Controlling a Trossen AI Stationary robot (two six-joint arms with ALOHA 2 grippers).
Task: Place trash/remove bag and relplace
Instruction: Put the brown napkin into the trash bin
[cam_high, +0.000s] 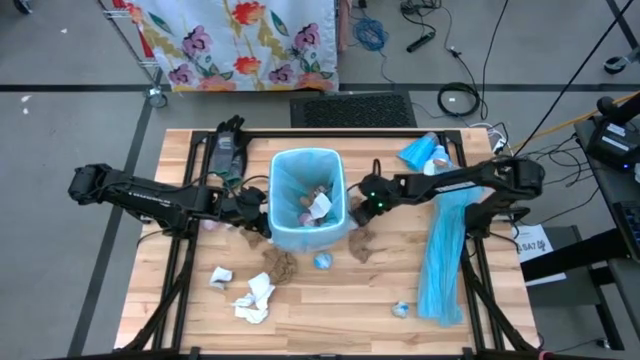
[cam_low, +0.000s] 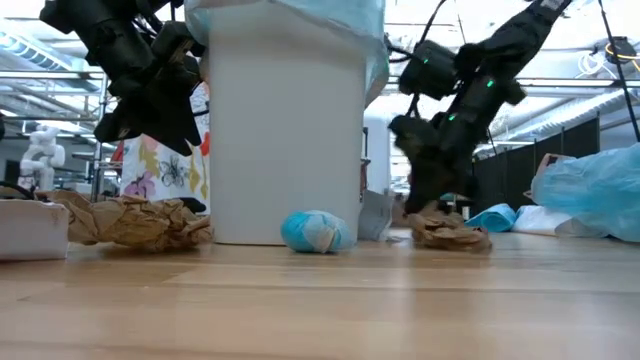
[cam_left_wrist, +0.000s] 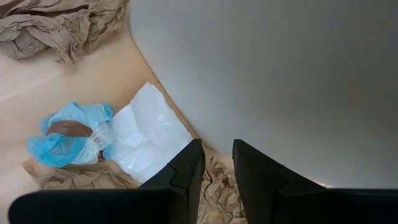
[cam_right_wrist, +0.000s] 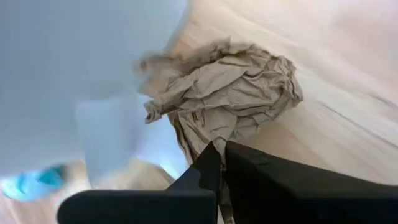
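Observation:
A white bin lined with a light-blue bag stands mid-table with a few wads of trash inside. My left gripper hangs close beside the bin's left wall, its fingers a little apart with nothing between them; whether it touches the wall I cannot tell. My right gripper is down at the bin's right side, shut on a brown paper wad, which moves with it. More trash lies loose on the table: a brown wad, white wads and a blue ball. My right gripper pinches the brown wad by a crumpled edge on its near side between the two fingertips. The fingers slant down from above and from the table's right. The wad's bulk moves with the gripper beside the bin's foot.
A long light-blue plastic strip lies along the right side of the table, with a blue bundle at the far right. Beside my left gripper lie a blue-and-brown wad, a white sheet and brown paper.

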